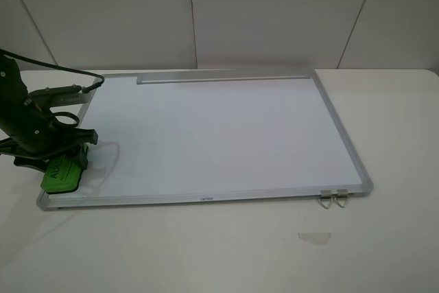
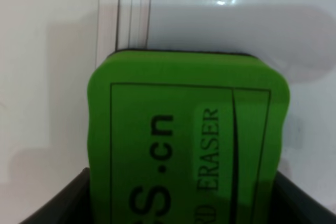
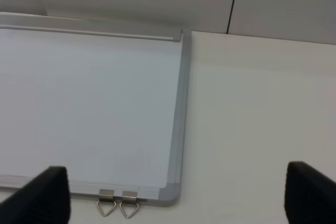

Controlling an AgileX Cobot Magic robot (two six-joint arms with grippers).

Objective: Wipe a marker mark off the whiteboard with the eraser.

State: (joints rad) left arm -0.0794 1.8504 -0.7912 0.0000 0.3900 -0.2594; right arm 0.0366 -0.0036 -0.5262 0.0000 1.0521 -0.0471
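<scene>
Left hand (image 1: 58, 162) clamped on eraser (image 1: 62, 175) at whiteboard (image 1: 206, 135) near-left corner; right hand (image 3: 173, 195) apart, idle. No marker mark visible, maybe hidden, so wipe direction unclear.

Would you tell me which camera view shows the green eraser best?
The left wrist view: the eraser fills it, printed lettering readable, held between dark gripper fingers. The exterior high view shows it small at the whiteboard's corner. The right wrist view misses it.
</scene>
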